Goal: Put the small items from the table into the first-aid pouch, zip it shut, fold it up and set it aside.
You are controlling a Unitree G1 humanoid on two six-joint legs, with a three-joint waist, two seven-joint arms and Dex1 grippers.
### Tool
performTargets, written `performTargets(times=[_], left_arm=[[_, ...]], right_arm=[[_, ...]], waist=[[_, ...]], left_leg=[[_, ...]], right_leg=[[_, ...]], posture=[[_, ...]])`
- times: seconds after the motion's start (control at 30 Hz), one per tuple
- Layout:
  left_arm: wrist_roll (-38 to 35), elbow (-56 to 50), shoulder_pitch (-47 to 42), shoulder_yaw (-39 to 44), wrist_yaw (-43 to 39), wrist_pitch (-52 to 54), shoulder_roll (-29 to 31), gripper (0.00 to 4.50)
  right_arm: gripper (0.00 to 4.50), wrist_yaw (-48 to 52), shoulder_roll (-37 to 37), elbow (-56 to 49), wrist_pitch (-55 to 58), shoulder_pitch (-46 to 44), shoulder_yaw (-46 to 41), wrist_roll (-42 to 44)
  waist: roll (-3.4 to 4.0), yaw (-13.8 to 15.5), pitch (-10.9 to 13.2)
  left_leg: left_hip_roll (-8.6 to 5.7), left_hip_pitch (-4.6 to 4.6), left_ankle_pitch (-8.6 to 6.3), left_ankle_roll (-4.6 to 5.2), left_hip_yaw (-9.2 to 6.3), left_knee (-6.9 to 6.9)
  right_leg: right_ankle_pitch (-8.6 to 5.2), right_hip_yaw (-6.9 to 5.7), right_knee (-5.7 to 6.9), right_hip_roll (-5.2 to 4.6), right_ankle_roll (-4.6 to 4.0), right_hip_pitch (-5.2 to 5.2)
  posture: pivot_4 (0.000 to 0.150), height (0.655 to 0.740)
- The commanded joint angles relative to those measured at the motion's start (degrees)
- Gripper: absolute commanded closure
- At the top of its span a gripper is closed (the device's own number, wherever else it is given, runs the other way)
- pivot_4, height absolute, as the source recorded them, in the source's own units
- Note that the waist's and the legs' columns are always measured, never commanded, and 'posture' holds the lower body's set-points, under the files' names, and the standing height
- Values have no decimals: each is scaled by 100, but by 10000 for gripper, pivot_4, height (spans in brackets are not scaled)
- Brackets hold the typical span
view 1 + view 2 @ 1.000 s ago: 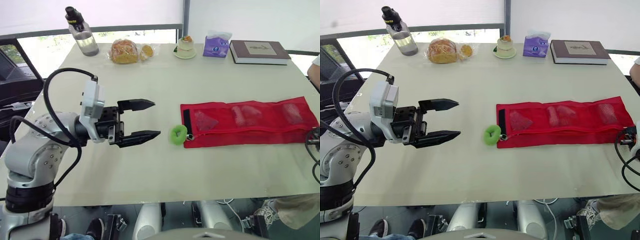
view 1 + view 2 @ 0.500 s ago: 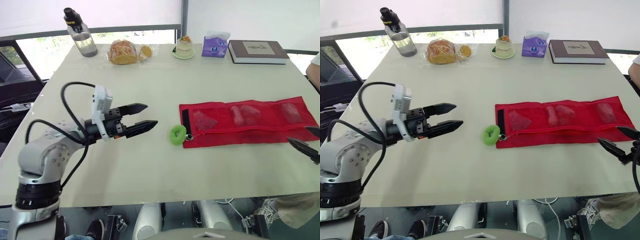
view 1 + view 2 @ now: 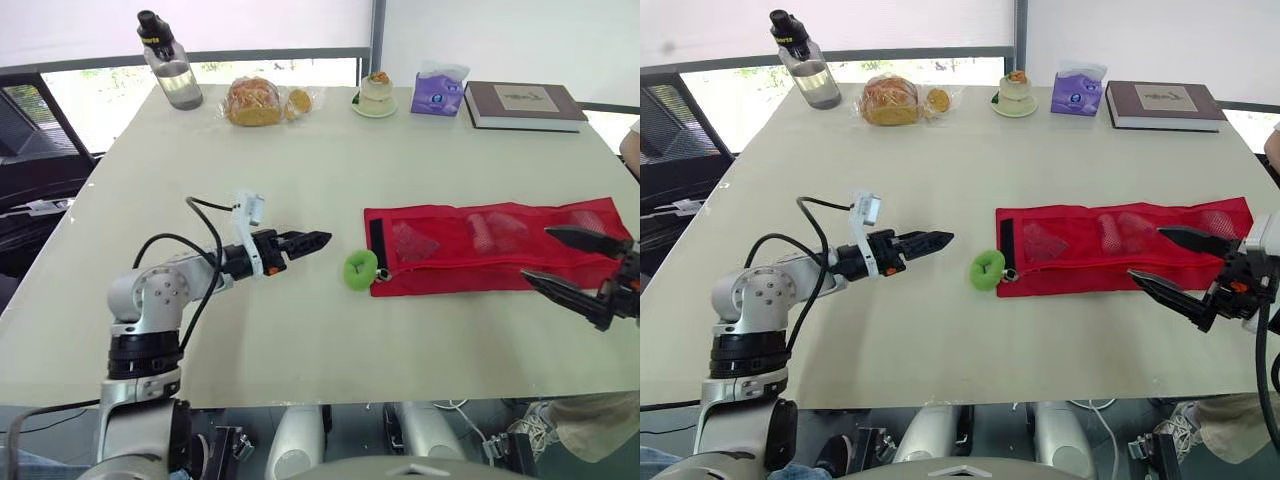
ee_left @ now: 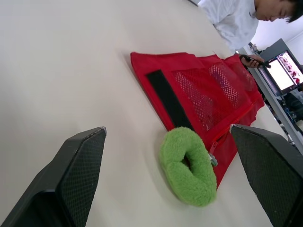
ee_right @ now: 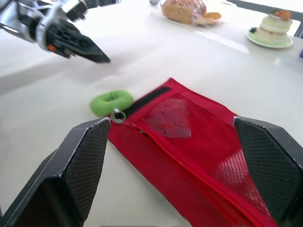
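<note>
The right gripper (image 5: 169, 122) is holding its fingers wide apart above the pouch (image 5: 199, 156), which is lying across mid-frame. A green ring (image 5: 112, 102) is touching the pouch's end. The left gripper (image 5: 97, 54) is pointing toward the ring.

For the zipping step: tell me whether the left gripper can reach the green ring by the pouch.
Probably yes: the left gripper, open, points at the green ring, with only bare table between them. The right gripper is at the pouch's far end.
</note>
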Motion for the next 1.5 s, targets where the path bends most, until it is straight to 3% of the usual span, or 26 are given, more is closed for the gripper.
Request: performTargets(times=[0.03,0.3,0.53,0.8,0.9,0.93,1.03,1.07,1.13,1.23,1.27,1.5], left_arm=[[46,389,-362,4,198,46,-325,0],[383,2173,-1435,-11,561,217,-1236,0],[254,3322,-2238,417,676,752,-1835,0],[478,4882,-2850,692,202,834,-1802,0],[466,5125,-2990,770,-73,967,-1691,6992],[478,5211,-3033,806,-128,970,-1666,13310],[476,5559,-3180,1055,-175,851,-1582,20407],[476,5613,-3196,1095,-230,863,-1549,25962],[523,5585,-3149,1062,-345,950,-1514,30506],[602,5457,-2989,962,-442,1157,-1487,41694],[629,5418,-2934,952,-444,1192,-1482,43605],[743,4944,-2673,928,-350,1258,-1493,43605]], right_arm=[[883,43,52,-278,-150,-100,-144,237],[883,-85,45,-263,-230,-315,-69,156],[883,-213,85,-456,-232,-308,-15,178],[883,-389,159,-778,-189,-296,31,356],[0,-480,201,-908,-151,-359,167,476],[0,-512,208,-941,-150,-374,215,500],[0,-634,240,-1028,-164,-420,347,532],[0,-665,249,-1047,-170,-434,380,531],[0,-703,257,-1071,-177,-453,430,546],[0,-744,272,-1093,-189,-509,549,568],[0,-746,275,-1095,-190,-533,600,573],[0,-741,279,-968,-228,-765,900,531]], waist=[[0,36,0],[-2,59,0],[-3,45,0],[-3,46,0],[-3,39,0],[-3,39,0],[-4,43,1],[-4,42,1],[-4,39,1],[-4,40,1],[-4,37,1],[-3,27,0]], left_leg=[[-1,0,0,0,0,1],[-11,-8,0,1,-5,25],[-11,-10,0,0,-11,21],[-15,-10,0,0,-11,22],[-15,-10,0,0,-11,21],[-13,-10,0,-1,-12,20],[-14,-11,0,-1,-13,20],[-14,-11,0,-1,-13,20],[-13,-11,0,-1,-13,20],[-12,-11,0,-1,-12,19],[-11,-10,0,-1,-12,19],[-8,-7,0,-1,-12,17]], right_leg=[[0,-1,0,0,0,1],[3,-9,0,-2,5,8],[4,-14,0,4,6,7],[3,-14,-1,3,6,8],[3,-14,-1,3,6,7],[3,-15,-1,3,6,7],[3,-15,-1,2,6,7],[3,-16,-1,2,6,7],[3,-16,-1,2,6,7],[4,-15,-1,0,6,7],[4,-15,-1,0,6,7],[4,-16,1,-1,6,7]], posture=[[1500,7400],[1500,7400],[1500,7400],[1500,7400],[1500,7400],[1500,7400],[1500,7400],[1500,7400],[1500,7400],[1500,7400],[1500,7400],[1500,7400]])
